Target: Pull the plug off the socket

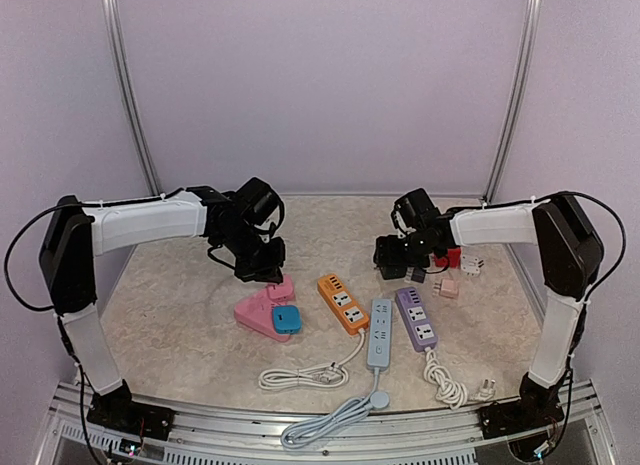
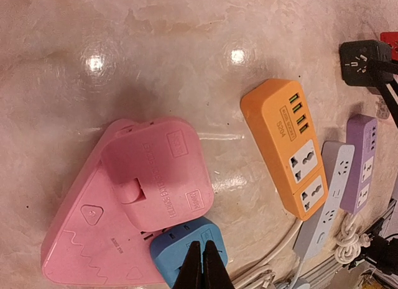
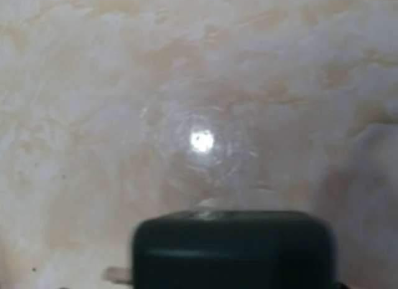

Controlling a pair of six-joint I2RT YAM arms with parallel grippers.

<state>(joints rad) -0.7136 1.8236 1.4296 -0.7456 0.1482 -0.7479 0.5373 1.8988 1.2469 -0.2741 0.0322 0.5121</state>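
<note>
A pink triangular socket [image 1: 255,315] lies on the table at centre left. A pink plug [image 2: 155,174] and a blue plug [image 2: 171,255] sit in it, and the blue plug also shows in the top view [image 1: 286,319]. My left gripper [image 2: 204,258] is shut and empty, its tips together just above the blue plug. In the top view it [image 1: 264,270] hovers over the socket's far end. My right gripper [image 1: 393,255] is shut on a black adapter [image 3: 230,248], held low over the table at the right. Its fingers are hidden in the right wrist view.
An orange power strip [image 1: 342,303], a grey-blue strip [image 1: 380,333] and a purple strip [image 1: 417,318] lie side by side in the middle. Their coiled cables [image 1: 300,377] run to the front edge. Small red [image 1: 452,257], pink [image 1: 449,287] and white [image 1: 470,265] adapters lie by the right gripper.
</note>
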